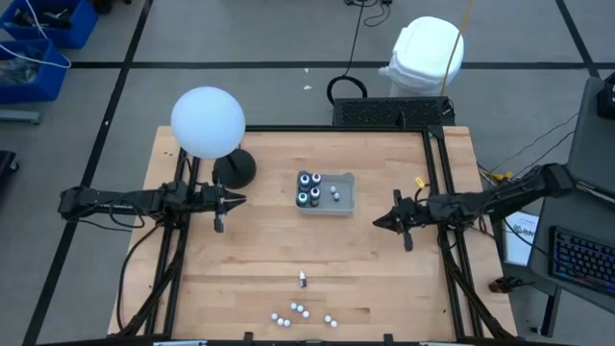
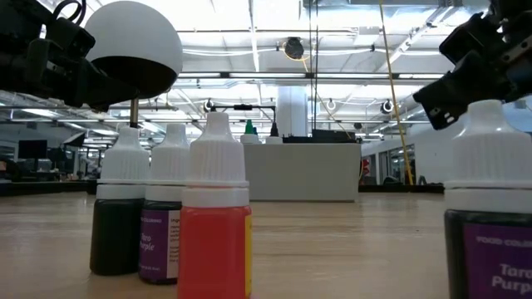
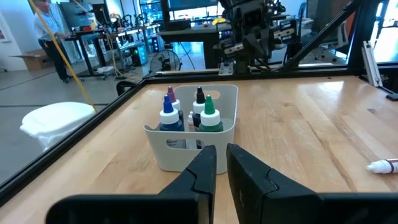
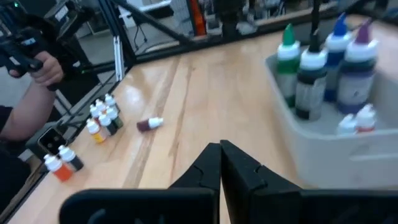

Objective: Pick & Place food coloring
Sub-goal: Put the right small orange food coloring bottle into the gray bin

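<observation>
Now | vials point(image 1: 303, 312) mostly upright, one point(image 1: 303, 279) flat, apparently front-to-back | left hand point(image 1: 229, 201) slightly open, right hand point(image 1: 386, 220) closed

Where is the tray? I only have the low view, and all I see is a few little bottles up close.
Observer: The grey tray sits mid-table, between the two arms.
Operator: What's in it?
Observer: Four bigger bottles stand upright at the end nearer the left arm, with two small vials beside them.
Operator: Is either claw carrying anything?
Observer: No. The left claw and the right claw point at the tray from either side, both empty.
</observation>
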Available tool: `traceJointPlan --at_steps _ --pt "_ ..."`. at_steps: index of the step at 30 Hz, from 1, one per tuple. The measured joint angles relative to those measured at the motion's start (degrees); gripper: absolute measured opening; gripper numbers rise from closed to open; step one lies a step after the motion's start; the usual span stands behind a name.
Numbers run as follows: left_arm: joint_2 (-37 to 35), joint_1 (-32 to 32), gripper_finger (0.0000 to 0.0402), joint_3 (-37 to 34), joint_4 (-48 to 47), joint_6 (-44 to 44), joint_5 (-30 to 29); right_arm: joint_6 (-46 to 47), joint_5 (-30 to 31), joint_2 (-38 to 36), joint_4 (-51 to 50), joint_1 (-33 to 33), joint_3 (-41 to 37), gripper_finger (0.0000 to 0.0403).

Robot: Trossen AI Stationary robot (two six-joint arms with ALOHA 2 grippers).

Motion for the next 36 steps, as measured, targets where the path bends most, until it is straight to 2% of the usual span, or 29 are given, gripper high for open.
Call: traceJointPlan --at_steps 9,15,28,36 --pt "-0.01 0.00 0.0047 0.00 0.00 0.48 0.00 0.84 1.26 18.98 19.86 7.94 0.21 0.0000" --pt "-0.01 0.00 0.0047 0.00 -0.05 0.48 0.00 -4.07 3.52 29.78 29.39 11.03 2.60 0.0000" --pt "-0.01 0.00 0.0047 0.00 -0.17 0.13 0.00 -9.28 4.73 46.47 30.79 11.56 14.79 0.0000" --pt "-0.01 0.00 0.0047 0.00 -0.50 0.00 0.00 -9.63 4.56 49.99 29.50 14.36 19.58 0.0000"
